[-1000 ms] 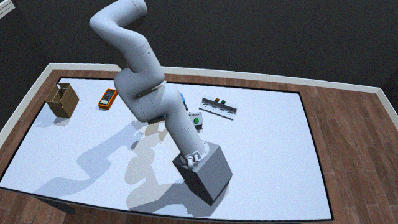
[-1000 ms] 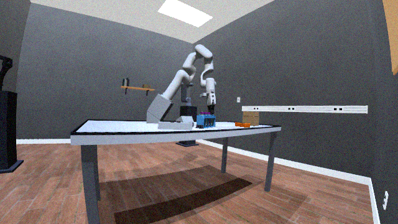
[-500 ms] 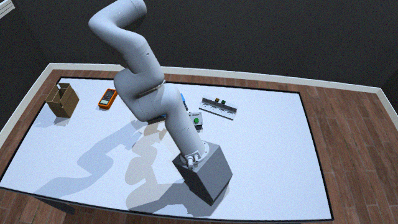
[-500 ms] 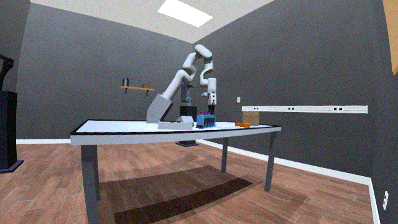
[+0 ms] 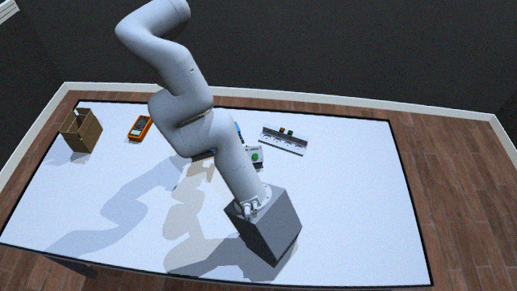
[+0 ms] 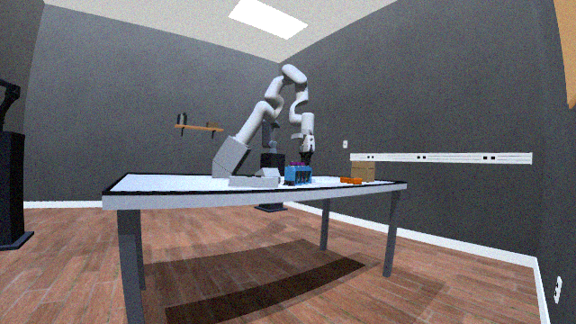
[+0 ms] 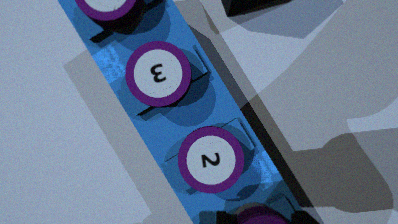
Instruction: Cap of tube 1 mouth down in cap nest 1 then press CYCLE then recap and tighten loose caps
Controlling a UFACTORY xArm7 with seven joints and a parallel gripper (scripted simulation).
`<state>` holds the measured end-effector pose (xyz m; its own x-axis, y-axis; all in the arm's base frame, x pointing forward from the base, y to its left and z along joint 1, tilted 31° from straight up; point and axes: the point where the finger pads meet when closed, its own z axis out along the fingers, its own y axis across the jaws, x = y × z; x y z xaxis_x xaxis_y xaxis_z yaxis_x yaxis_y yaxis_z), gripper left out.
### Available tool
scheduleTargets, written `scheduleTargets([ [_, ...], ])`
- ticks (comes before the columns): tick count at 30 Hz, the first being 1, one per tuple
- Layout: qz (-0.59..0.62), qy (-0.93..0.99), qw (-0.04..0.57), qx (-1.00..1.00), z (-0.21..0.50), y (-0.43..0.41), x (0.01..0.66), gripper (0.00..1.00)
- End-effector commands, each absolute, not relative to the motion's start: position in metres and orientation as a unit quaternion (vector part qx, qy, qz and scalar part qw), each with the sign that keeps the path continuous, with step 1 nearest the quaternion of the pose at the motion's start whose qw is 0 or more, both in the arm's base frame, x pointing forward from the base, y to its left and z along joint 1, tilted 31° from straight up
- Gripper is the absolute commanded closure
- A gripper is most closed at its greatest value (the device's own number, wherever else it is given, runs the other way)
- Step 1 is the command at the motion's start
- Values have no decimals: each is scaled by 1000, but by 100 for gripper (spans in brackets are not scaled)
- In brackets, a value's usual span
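The blue decapping station (image 7: 190, 115) runs diagonally through the wrist view. The purple-rimmed caps of tube 2 (image 7: 211, 159) and tube 3 (image 7: 158, 74) sit on their tubes, and the cap of tube 4 (image 7: 105, 6) shows at the top edge. The purple cap of tube 1 (image 7: 260, 215) is at the bottom edge, between dark finger parts. My gripper (image 6: 307, 156) points straight down onto the right end of the station (image 6: 298, 175) and is shut on that cap. In the top view the arm hides the gripper and most of the station (image 5: 238, 131).
The cap tray (image 5: 283, 140) with its two lamps (image 5: 286, 131) lies right of the station, its nests looking empty. The key housing (image 5: 254, 152) with the green key (image 5: 254, 157) stands in front. A cardboard box (image 5: 81, 129) and an orange multimeter (image 5: 140, 128) lie to the left.
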<state>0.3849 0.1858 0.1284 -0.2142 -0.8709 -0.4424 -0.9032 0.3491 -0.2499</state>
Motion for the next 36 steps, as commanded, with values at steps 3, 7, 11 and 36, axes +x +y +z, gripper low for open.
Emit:
scheduleTargets([
  [3,-14,663,272,-697,130,185,386,100],
  [7,-41,591,269,-760,130,185,386,100],
  [11,-55,552,267,-788,130,185,386,100],
  [36,-139,262,234,-926,130,185,386,54],
])
